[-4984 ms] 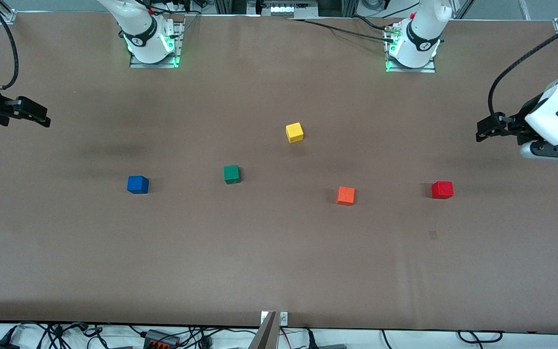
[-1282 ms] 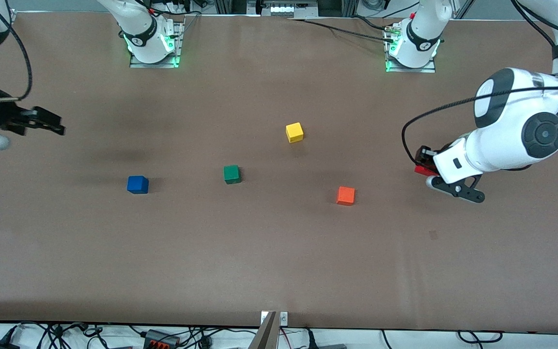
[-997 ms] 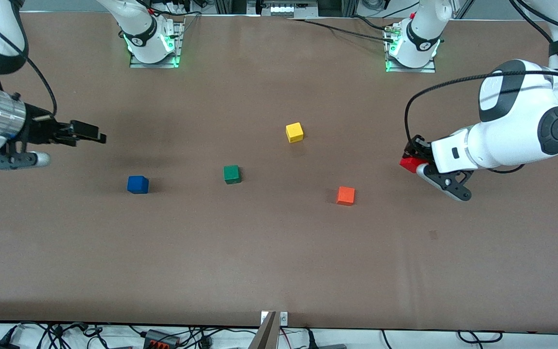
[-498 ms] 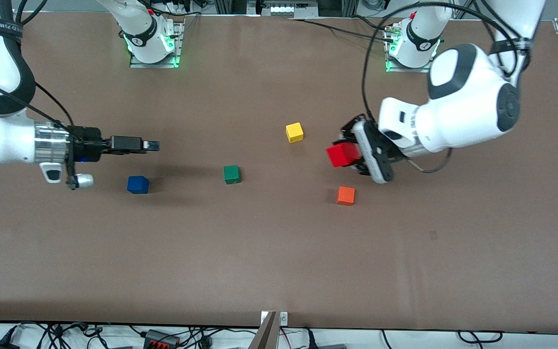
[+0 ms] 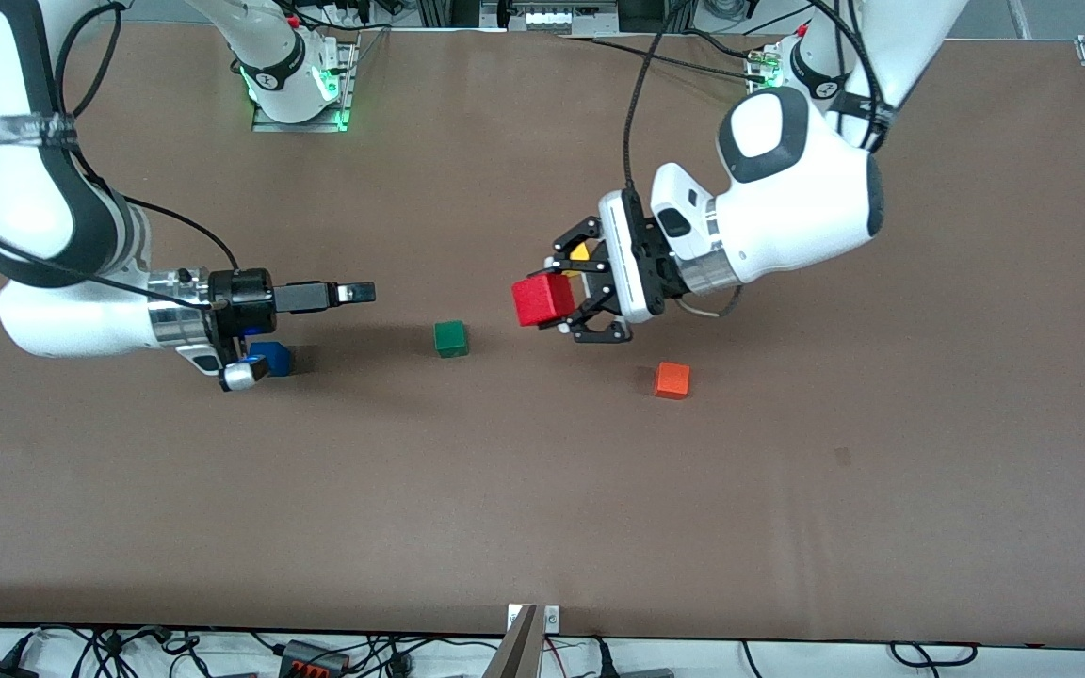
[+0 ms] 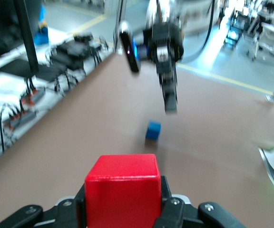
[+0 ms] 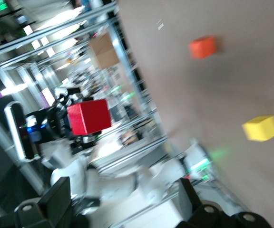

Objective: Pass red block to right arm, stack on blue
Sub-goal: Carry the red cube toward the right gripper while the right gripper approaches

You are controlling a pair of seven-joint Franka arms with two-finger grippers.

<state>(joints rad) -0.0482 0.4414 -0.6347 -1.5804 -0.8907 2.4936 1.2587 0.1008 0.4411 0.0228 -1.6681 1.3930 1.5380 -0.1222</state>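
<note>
My left gripper (image 5: 554, 299) is shut on the red block (image 5: 542, 299) and holds it in the air, over the table between the green and yellow cubes. The left wrist view shows the red block (image 6: 122, 190) clamped between the black fingers. My right gripper (image 5: 359, 293) lies level and points at the red block from over the stretch between the blue and green cubes. It is open with nothing between its fingers (image 7: 56, 199). In the right wrist view the red block (image 7: 88, 116) floats ahead. The blue cube (image 5: 274, 359) sits on the table, partly covered by the right hand.
A green cube (image 5: 450, 338) sits mid-table between the two grippers. An orange cube (image 5: 672, 379) lies nearer the front camera, under the left hand's side. A yellow cube (image 5: 580, 251) peeks out from under the left gripper. The brown table (image 5: 542, 490) stretches wide.
The left arm has lifted the red block off the table and carried it toward the right arm's end. The right gripper has advanced toward the middle, past the blue cube.
</note>
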